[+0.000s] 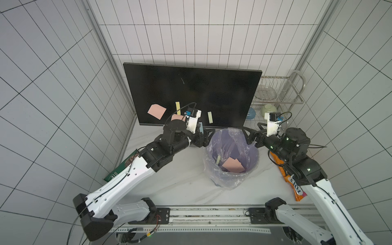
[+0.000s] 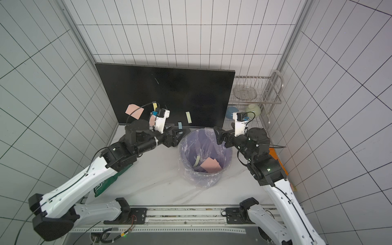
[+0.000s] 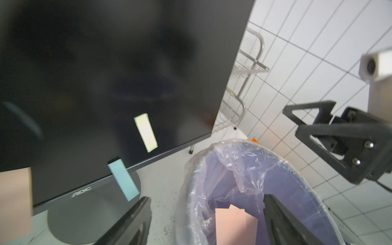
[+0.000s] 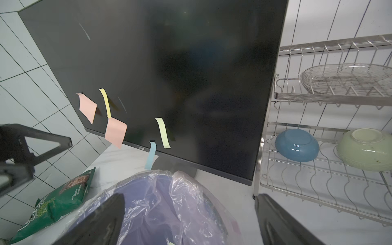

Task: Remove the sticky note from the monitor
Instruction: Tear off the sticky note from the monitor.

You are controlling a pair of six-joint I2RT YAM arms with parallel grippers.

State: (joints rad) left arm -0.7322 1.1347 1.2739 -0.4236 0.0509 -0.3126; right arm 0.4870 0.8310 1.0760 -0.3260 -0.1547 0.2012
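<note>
The black monitor (image 1: 191, 89) stands at the back of the table. Several sticky notes cling low on its screen: a pink one (image 1: 156, 111), a yellow strip (image 1: 177, 107), a pale green strip (image 1: 210, 117), a blue strip (image 3: 123, 180) hanging over the bottom bezel, and another pink one (image 4: 115, 131). My left gripper (image 3: 206, 197) hangs open over the left rim of the lined purple bin (image 1: 252, 157), nothing between its fingers. Pink notes (image 1: 233, 165) lie inside the bin beneath it. My right gripper (image 4: 189, 197) is open and empty at the bin's right rim.
A wire dish rack (image 1: 277, 91) right of the monitor holds a glass plate, a blue bowl (image 4: 297, 145) and a green bowl (image 4: 364, 148). A green snack bag (image 4: 59, 197) lies under the left arm. An orange snack bag (image 1: 294, 186) lies under the right arm.
</note>
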